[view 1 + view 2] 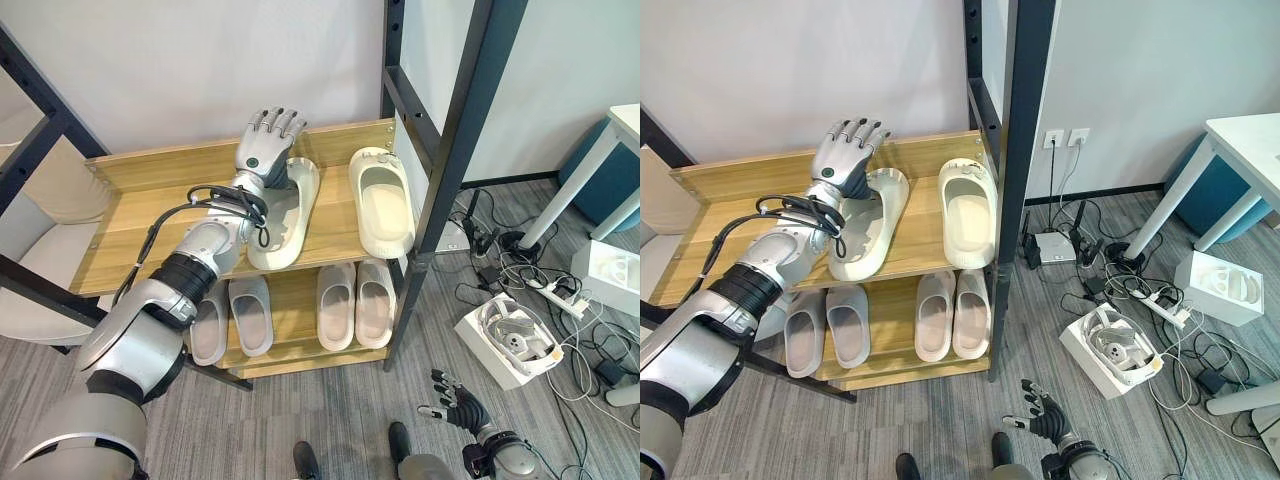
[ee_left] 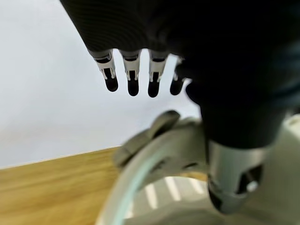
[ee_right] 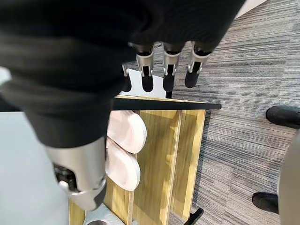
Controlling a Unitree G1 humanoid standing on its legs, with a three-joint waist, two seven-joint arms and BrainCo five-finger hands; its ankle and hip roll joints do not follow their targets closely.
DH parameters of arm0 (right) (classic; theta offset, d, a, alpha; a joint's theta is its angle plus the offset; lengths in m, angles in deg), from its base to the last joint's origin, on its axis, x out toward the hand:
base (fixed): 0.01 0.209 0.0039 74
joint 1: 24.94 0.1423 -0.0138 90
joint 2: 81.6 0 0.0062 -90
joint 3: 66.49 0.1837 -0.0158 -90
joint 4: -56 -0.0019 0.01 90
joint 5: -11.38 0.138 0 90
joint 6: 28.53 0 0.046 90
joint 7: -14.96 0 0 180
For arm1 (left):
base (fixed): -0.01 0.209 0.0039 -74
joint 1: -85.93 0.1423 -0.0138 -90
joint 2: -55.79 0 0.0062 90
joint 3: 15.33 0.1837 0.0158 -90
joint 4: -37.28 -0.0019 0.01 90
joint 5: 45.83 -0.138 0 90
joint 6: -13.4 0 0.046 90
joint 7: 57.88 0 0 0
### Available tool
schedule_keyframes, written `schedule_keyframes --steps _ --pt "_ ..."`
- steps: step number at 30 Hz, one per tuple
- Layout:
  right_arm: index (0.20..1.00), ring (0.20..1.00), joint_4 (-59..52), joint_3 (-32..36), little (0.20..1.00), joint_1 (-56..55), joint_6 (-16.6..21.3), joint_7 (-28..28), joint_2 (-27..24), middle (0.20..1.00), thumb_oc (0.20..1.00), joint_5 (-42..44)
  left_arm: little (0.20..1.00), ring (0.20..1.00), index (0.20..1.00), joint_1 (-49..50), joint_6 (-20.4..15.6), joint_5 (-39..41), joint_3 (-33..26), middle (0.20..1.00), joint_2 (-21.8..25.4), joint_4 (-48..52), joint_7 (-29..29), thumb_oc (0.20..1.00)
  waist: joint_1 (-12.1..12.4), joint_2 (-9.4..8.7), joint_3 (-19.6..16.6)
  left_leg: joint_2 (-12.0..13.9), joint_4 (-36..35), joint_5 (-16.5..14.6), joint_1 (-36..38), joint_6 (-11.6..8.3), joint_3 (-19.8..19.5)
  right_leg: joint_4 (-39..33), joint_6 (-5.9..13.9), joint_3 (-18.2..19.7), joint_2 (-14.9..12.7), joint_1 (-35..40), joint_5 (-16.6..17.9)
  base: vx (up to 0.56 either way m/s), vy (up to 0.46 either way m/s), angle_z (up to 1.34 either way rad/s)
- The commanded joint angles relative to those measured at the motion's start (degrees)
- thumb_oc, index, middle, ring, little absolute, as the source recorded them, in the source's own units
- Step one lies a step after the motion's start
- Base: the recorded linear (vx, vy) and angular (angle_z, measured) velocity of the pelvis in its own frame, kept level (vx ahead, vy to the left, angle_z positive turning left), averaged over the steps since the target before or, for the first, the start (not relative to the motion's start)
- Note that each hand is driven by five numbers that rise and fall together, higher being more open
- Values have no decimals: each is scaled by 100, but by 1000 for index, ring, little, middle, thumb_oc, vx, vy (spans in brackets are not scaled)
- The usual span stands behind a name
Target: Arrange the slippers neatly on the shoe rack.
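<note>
Two cream slippers lie side by side on the top shelf of the wooden shoe rack [image 1: 140, 225]. The left slipper [image 1: 290, 220] is angled, while the right slipper [image 1: 382, 200] lies straight. My left hand [image 1: 268, 140] is over the far end of the left slipper, fingers straight and pointing at the rack's back board. In the left wrist view its thumb [image 2: 229, 187] sits by that slipper's rim [image 2: 136, 178]. My right hand [image 1: 457, 404] hangs low over the floor, right of the rack, fingers relaxed and holding nothing.
On the lower shelf a grey pair [image 1: 232, 318] and a pale pink pair [image 1: 356, 303] lie in a row. A black metal post [image 1: 450, 170] stands at the rack's right end. A white box with a headset [image 1: 510, 340], cables and a white table leg [image 1: 570, 190] crowd the floor to the right.
</note>
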Motion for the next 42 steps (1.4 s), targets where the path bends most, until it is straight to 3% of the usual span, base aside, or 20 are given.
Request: schedule_keyframes --steps 1,13,24,32,37,39,42 --pt "1000 1000 -191 55 1000 20 266 54 161 1000 1000 117 1000 1000 1000 -982 89 278 -318 1000 -81 -716 244 1000 29 -380 50 -364 -35 -899 589 69 18 85 476 -159 -107 67 -508 -7 -15 -4" --pt "1000 1000 -176 46 1000 41 262 89 130 1000 1000 142 1000 1000 1000 -1435 8 664 -198 1000 -327 -904 348 1000 -43 -351 75 -358 -35 -865 529 61 36 91 487 -144 -119 -11 -471 -4 -7 -3" --pt "1000 1000 -75 -1 1000 151 281 79 252 1000 1000 152 1000 1000 1000 -897 -200 543 -723 1000 -22 605 482 1000 119 -358 64 -370 -35 -843 506 59 -74 73 463 -233 -119 53 -499 -2 -3 5" --pt "1000 1000 -7 9 1000 217 279 90 372 1000 1000 139 1000 1000 1000 151 -487 345 -1328 1000 319 1967 435 1000 284 -377 39 -385 -35 -837 509 62 -180 69 444 -320 -120 107 -505 -16 6 8" --pt "1000 1000 24 -10 1000 254 277 80 406 1000 1000 146 1000 1000 1000 505 -623 425 -1392 1000 393 2058 313 1000 339 -399 38 -376 -35 -823 492 60 -208 73 432 -343 -122 114 -491 -9 3 2" --pt "1000 1000 54 -1 1000 248 276 106 453 1000 1000 146 1000 1000 1000 826 -732 772 -1620 1000 358 2172 317 1000 361 -412 32 -379 -35 -818 491 61 -219 66 426 -354 -122 115 -484 -6 0 2" --pt "1000 1000 111 60 1000 234 234 176 620 1000 1000 108 1000 1000 1000 2077 -1365 2837 -2433 1000 -249 2666 204 1000 438 -435 28 -390 -35 -793 497 75 -233 43 394 -355 -120 136 -458 0 0 0"
